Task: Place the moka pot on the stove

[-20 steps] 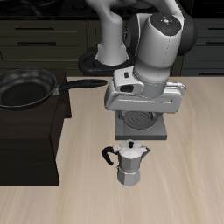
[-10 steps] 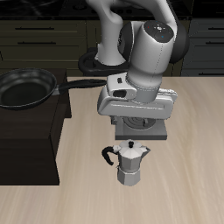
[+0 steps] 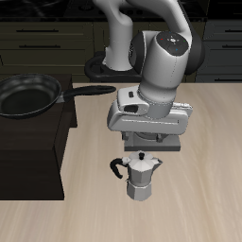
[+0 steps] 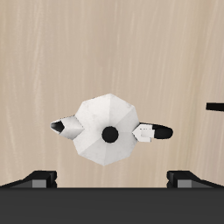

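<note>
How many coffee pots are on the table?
1. The silver moka pot stands on the wooden table, nearer the front edge than the stove, right below the end effector. The arm could be hiding something behind it.

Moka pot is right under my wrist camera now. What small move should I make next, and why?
Probably lower the gripper straight down. The wrist view shows the moka pot roughly centred beneath it, with both fingertips spread wider than the pot's body and nothing held. In the exterior view the pot stands upright on the table, just in front of the stove, apparently below the fingers. Descend before closing.
</note>
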